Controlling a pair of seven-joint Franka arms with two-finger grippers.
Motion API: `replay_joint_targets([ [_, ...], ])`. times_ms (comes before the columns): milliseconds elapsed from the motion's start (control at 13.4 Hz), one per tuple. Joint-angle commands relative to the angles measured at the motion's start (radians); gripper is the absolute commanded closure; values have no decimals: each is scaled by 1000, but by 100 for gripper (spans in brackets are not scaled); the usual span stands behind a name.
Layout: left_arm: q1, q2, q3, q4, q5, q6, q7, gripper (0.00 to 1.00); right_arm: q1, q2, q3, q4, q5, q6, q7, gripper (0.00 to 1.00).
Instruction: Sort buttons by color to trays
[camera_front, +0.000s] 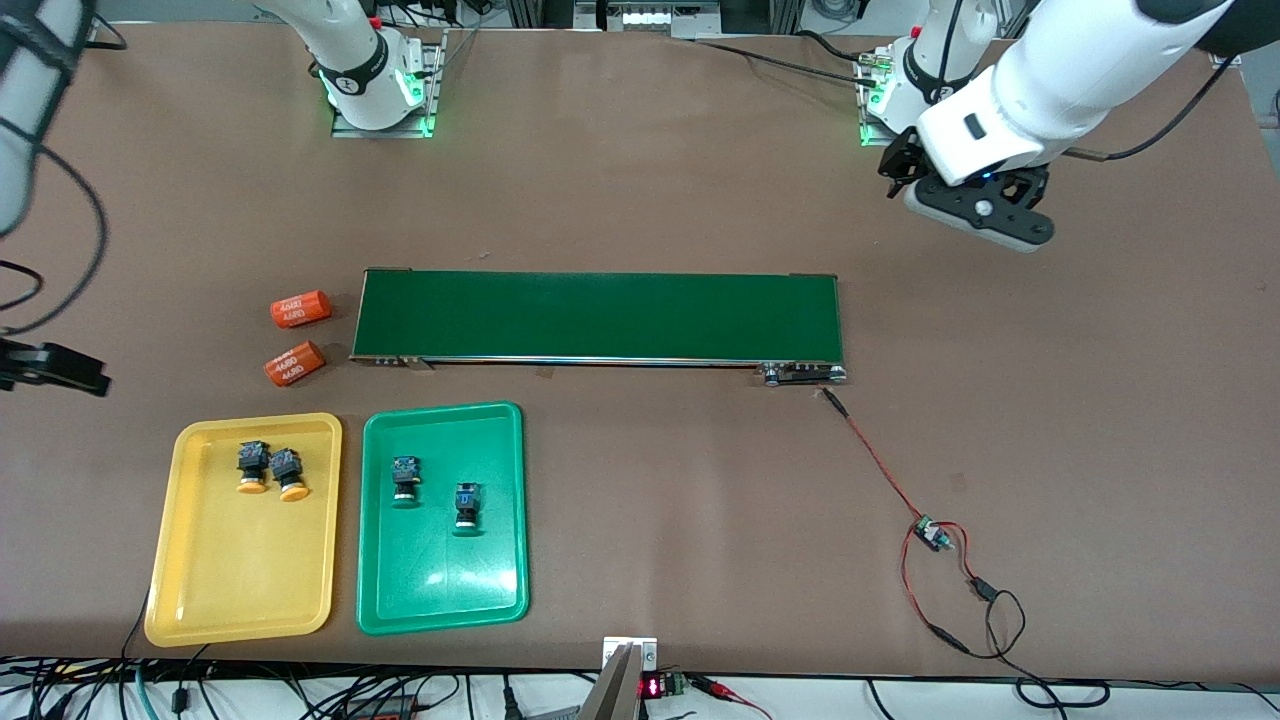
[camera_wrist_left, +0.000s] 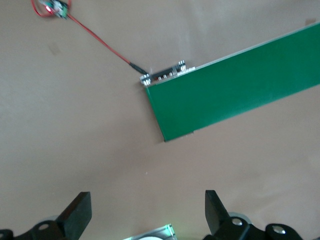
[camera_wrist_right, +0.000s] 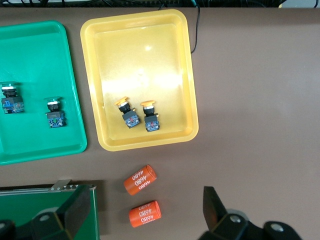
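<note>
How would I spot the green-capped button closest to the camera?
Find the shallow green plastic tray beside the yellow plastic tray, nearer the front camera than the long dark green conveyor belt. Two green-capped push buttons lie in it; yours lies nearer the camera than its twin, farther from the yellow tray.

White print reading "4680" runs along the side of each of the two orange cylinders (camera_wrist_right: 140, 180) (camera_wrist_right: 145, 214) lying on the surface; in the right wrist view it is legible on both. No other text can be read.
</note>
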Motion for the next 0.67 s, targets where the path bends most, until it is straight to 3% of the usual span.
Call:
replay_joint_targets([
  [0,11,43,0,75,7,13,-3,0,-185,-120,273,-66,-105,-9,5,0],
  [149,13,68,0,80,63,59,-1,0,-263,-169,417,-86,-179,-18,101,0],
  [298,16,69,1,71,119,54,-9,0,-325,-195,517,-95,-209,-66,189,0],
  [595,26,66,1,74,123,50,-101,0,-328,-252,524,-169,-225,-73,188,0],
])
